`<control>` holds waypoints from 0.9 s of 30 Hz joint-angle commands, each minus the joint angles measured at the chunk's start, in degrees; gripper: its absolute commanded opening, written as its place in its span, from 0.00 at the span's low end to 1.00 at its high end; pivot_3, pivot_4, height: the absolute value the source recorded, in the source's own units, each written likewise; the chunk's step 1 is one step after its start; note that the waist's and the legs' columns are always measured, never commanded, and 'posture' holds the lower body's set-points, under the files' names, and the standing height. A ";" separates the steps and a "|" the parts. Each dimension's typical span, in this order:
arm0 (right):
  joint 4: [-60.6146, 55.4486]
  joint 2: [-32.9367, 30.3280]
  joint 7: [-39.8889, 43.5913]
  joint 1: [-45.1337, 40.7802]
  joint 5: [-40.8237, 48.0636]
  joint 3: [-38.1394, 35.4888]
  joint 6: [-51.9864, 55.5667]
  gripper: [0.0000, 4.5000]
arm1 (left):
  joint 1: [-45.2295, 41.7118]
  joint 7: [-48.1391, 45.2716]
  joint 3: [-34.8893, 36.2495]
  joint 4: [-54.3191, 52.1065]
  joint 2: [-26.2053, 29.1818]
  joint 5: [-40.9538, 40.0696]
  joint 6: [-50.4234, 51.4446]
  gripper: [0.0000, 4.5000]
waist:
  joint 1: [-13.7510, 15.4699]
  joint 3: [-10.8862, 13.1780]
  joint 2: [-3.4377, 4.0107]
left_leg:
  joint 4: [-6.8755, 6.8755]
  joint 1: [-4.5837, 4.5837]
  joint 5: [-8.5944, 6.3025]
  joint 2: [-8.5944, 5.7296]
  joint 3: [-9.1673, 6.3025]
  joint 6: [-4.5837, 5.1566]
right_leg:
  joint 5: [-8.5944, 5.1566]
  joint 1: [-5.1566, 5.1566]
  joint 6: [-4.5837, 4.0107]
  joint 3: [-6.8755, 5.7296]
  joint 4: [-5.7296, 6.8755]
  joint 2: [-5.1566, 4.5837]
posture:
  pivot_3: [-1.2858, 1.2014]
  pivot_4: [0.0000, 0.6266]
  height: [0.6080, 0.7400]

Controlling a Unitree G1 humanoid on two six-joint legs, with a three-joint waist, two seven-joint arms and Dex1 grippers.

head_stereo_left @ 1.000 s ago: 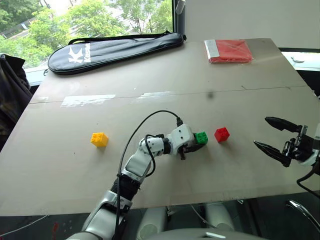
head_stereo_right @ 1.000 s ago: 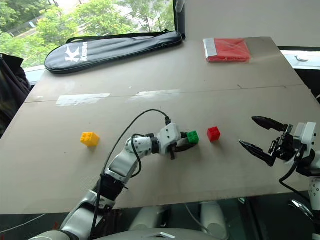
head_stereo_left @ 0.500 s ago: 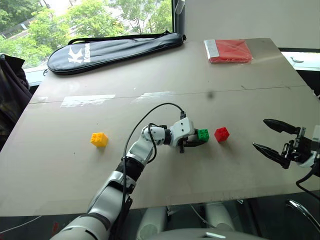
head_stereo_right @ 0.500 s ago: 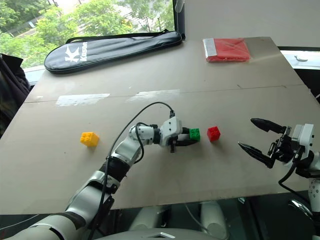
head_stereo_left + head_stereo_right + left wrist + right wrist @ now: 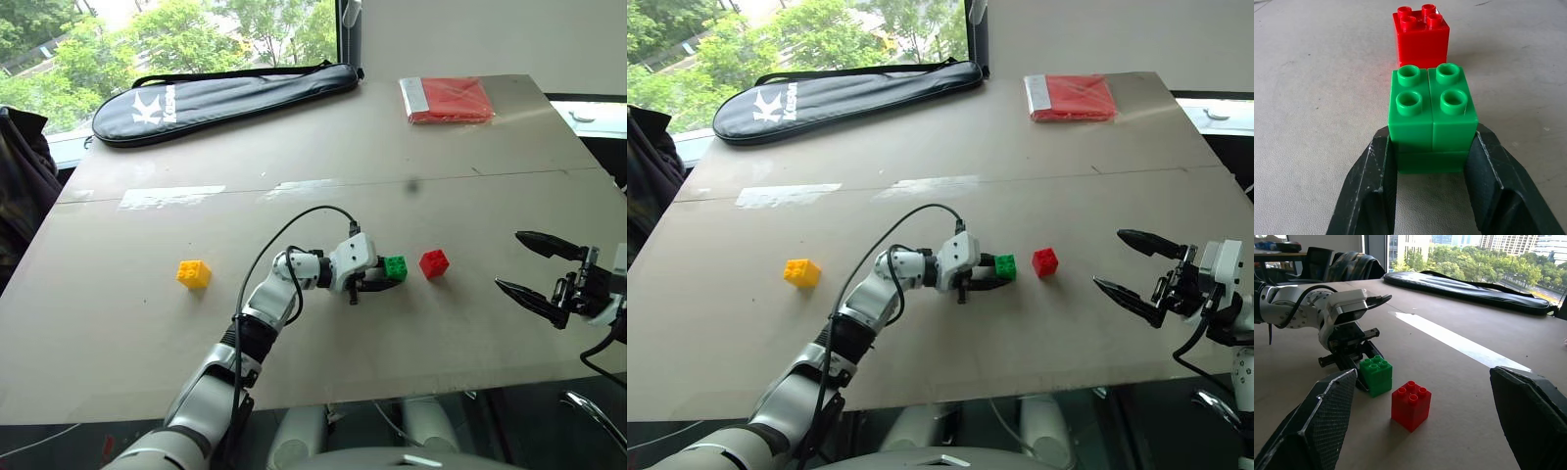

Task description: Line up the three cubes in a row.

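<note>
On the brown table the green cube (image 5: 396, 266) rests between the two black fingers of my left gripper (image 5: 384, 278), which is shut on it; the left wrist view has the same green cube (image 5: 1432, 117) clamped at both sides. Just to its right, a small gap away, stands the red cube (image 5: 434, 262), directly beyond the green one in the left wrist view (image 5: 1421, 35). Far to the left lies the yellow cube (image 5: 194, 273), alone. My right gripper (image 5: 536, 266) hovers open at the table's right edge, well away from the red cube.
A long black racket bag (image 5: 225, 95) lies along the table's far left. A flat red packet (image 5: 448, 99) sits at the far right corner. Tape strips (image 5: 172, 196) mark the tabletop's middle seam. A dark garment (image 5: 22, 186) hangs off the left side.
The left gripper, holding the green cube, has barely moved. The right gripper stays put.
</note>
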 commanded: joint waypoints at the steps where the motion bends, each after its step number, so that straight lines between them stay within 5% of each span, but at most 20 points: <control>1: -0.56 -0.98 0.30 -0.52 0.45 -0.66 -0.18 1.00 | 0.49 0.48 0.13 0.46 0.28 0.63 1.13 0.29 | 0.00 0.00 0.00 | 0.00 0.00 0.00 0.00 0.00 0.00 | 0.00 0.00 0.00 0.00 0.00 0.00 | 0.52 0.24 0.94; 8: -0.67 -0.98 0.56 0.11 0.35 -0.87 -0.38 1.00 | -0.29 0.90 0.29 2.06 0.19 0.74 1.39 0.97 | 0.02 0.00 0.00 | 0.00 0.01 0.00 0.00 0.01 0.00 | 0.00 0.00 0.00 0.00 0.00 0.00 | 0.52 0.24 0.94; 16: -0.62 -0.93 0.98 0.09 0.42 -0.71 -0.25 1.00 | 1.95 3.06 1.20 -0.37 1.72 0.98 0.88 0.99 | -0.15 -0.02 0.02 | 0.01 0.09 0.00 0.00 0.02 0.00 | 0.00 0.07 0.01 0.01 0.01 0.00 | 0.52 0.24 0.94; 27: -1.95 -1.23 5.97 -3.42 6.11 3.04 6.70 1.00 | 24.89 6.34 16.16 -45.89 15.66 -15.93 22.67 0.99 | -0.82 0.02 0.03 | -0.04 -0.02 -0.01 0.23 -0.21 0.01 | 0.00 -0.08 -0.02 0.11 0.04 -0.03 | 0.52 0.24 0.94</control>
